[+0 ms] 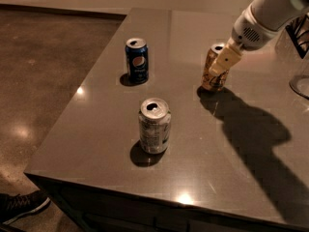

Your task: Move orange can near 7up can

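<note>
The orange can (212,76) stands on the grey table (203,144) at the back right, its silver top partly hidden. My gripper (221,63) comes down from the upper right on a white arm and is right at the can's upper half, its cream tip lying over the can's front. The 7up can (154,125), silvery-white and pale green, stands upright nearer the front, left of and below the orange can, well apart from it.
A dark blue Pepsi can (137,60) stands at the back left of the table. A dark object (299,33) and a round rim (300,87) sit at the right edge. The table's left edge drops to a brown floor; a shoe (19,206) is at bottom left.
</note>
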### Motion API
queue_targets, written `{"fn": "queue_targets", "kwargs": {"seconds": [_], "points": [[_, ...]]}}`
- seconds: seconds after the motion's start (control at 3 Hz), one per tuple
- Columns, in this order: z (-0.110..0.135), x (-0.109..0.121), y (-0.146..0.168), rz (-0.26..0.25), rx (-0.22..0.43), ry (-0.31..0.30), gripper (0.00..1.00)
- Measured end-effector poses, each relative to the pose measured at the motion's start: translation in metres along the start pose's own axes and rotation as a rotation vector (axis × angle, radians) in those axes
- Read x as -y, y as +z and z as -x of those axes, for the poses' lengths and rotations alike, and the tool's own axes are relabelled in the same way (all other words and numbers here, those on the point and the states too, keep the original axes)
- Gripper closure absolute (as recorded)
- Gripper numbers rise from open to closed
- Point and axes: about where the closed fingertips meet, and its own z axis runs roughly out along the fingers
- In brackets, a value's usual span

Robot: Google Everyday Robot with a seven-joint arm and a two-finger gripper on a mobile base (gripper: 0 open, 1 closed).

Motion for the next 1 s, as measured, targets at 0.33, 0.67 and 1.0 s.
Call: {"fn": "queue_targets", "kwargs": {"seconds": [0.33,0.67,1.0], "points": [[-0.005,-0.034,-0.028,0.044,0.013,-0.065,1.00],[-0.019,-0.080,-0.051,0.115,0.022,-0.142,1.00],[-0.038,-0.121,-0.063,0.187,0.018,-0.217,1.00]]}}
